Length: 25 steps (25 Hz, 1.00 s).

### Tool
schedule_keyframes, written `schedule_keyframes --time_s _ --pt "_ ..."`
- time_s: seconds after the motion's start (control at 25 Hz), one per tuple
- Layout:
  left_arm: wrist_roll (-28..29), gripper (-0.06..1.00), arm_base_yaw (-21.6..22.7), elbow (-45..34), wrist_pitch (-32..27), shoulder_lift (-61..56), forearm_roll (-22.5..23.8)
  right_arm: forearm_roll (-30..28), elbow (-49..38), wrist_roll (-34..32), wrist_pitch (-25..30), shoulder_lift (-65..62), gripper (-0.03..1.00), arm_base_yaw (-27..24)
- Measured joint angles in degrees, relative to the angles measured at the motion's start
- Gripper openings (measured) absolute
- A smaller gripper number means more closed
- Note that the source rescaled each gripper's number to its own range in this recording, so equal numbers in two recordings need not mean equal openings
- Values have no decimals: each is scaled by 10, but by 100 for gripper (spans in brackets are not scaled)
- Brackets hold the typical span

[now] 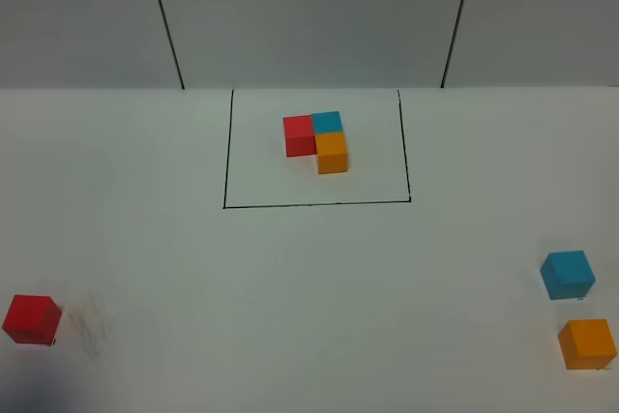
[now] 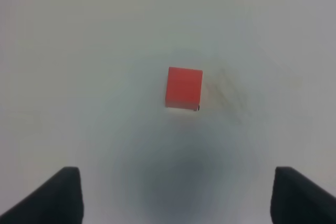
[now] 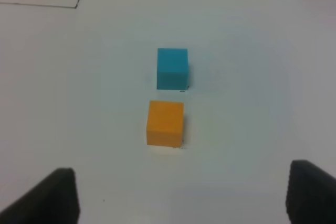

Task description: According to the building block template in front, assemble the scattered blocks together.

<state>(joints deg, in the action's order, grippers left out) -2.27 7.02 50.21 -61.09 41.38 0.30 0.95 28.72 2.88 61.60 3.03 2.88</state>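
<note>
A matte white tabletop [image 1: 145, 239] under a grey panelled wall [image 1: 309, 16] sets the scene. The building block template [image 1: 317, 140] sits toward the far middle of the surface, with red and blue cubes in a row and orange below the blue, all inside a thin black outline [image 1: 225, 157]. The scattered blocks lie well apart from it, and none is joined to another. The red cube [image 1: 31, 319] sits alone at the near left edge. The light blue cube [image 1: 568, 274] and the orange cube [image 1: 587, 343] sit near each other, not touching, at the near right. The left gripper [image 2: 178, 187] faces the red cube with fingers spread wide and empty. The right gripper [image 3: 181, 192] looks onto the blue and orange pair, its fingers likewise parted around nothing. By the look of it, assembly has not begun: all three cubes are yet to be gathered and set into the L. Two dark seams [image 1: 166, 21] run down the wall behind the table.
</note>
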Motion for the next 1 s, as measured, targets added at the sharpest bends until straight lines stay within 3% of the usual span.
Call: schedule_keyframes --time_s 0.44,0.76,1.0 --pt "0 96 0 101 -69 159 0 0 0 0 0 0 64 0" --pt "0 95 0 111 -65 248 0 0 0 0 0 0 64 0" --pt "0 95 0 78 -3 262 -3 0 0 0 0 0 64 0"
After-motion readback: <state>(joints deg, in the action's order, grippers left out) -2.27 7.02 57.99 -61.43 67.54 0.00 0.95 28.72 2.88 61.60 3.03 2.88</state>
